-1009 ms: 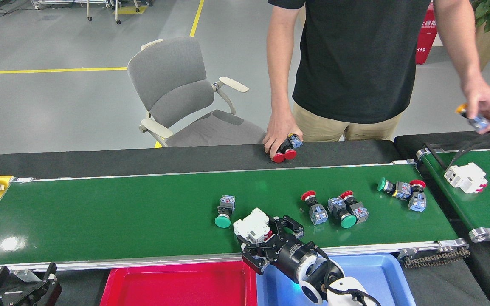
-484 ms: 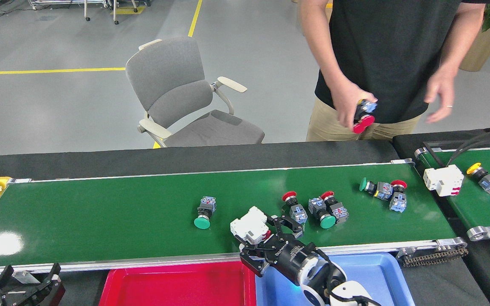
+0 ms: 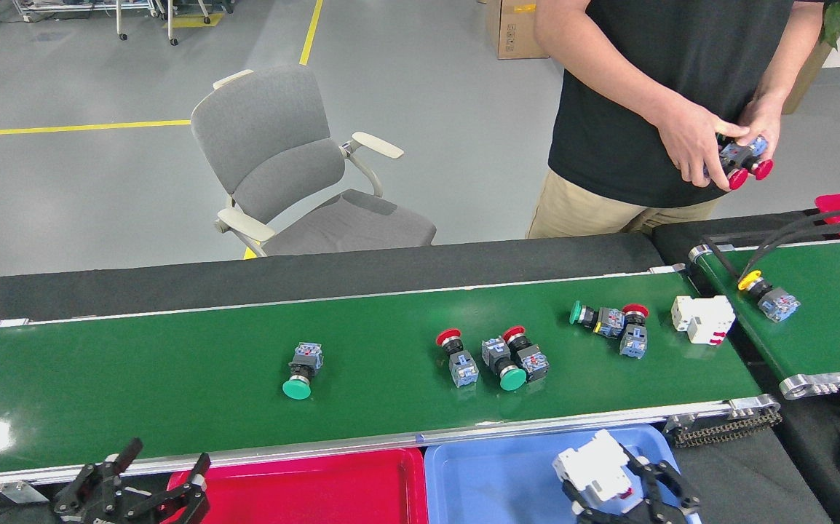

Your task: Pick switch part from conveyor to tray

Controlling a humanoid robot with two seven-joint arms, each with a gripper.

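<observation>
My right gripper (image 3: 620, 496) sits at the bottom edge of the head view, opening to release a white switch part (image 3: 591, 469) that hangs over the blue tray (image 3: 493, 480). The conveyor (image 3: 136, 371) carries a green-capped switch part (image 3: 300, 371), a red-capped one (image 3: 456, 356), a green and red pair (image 3: 513, 360), another pair (image 3: 613, 324) and a white block part (image 3: 702, 319) near its right end. At the bottom left, below the belt's near rail, my left gripper (image 3: 165, 477) is open and holds nothing.
A red tray (image 3: 303, 487) lies left of the blue one. A shorter belt (image 3: 827, 320) at the right holds a yellow-capped part (image 3: 766, 295) under a black guide bar. A person behind the conveyor holds red-capped parts (image 3: 744, 164). A grey chair (image 3: 296, 175) stands beyond.
My right gripper carried the white part from the belt's near edge down and right over the blue tray. The belt's parts drifted left. The person's hands came together.
</observation>
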